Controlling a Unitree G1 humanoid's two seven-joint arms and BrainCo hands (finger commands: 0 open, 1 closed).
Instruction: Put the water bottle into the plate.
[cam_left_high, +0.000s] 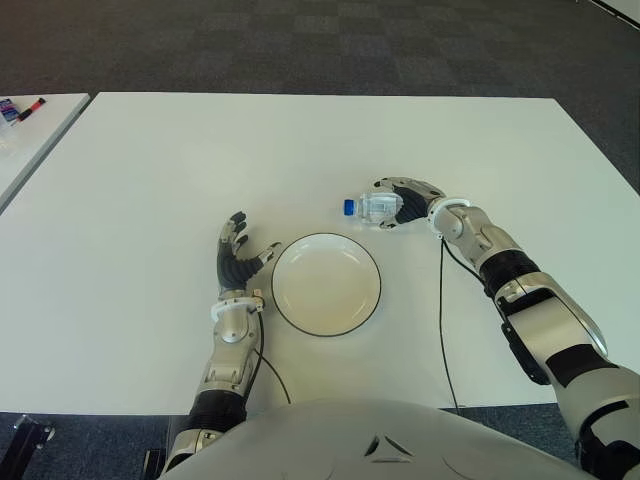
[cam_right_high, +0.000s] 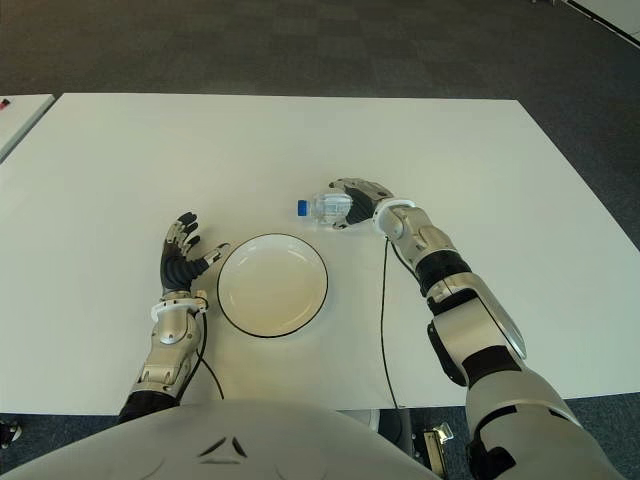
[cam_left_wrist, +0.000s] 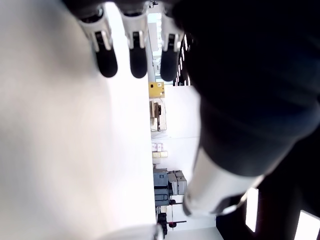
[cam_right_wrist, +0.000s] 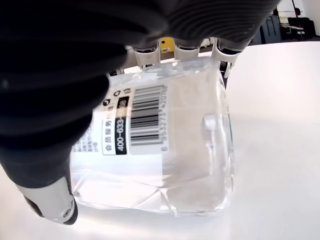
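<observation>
**One Bottle Not Yet Gripped, Plate Waiting Empty**

Nearest the robot, the left hand (cam_left_high: 238, 262) showed just left of the plate (cam_left_high: 326, 284), its fingers spread and relaxed, holding nothing. The plate sat on the white table (cam_left_high: 150, 200) with nothing in it. Just beyond the plate's far right rim, the right hand (cam_left_high: 405, 203) had its fingers open around the water bottle (cam_left_high: 372, 208), which lay on its side, blue cap pointing toward the robot's left. The bottle was squarish, with creased sides: a loose hold could have let it slip, and once set down it might have slid off the shallow plate.
</observation>
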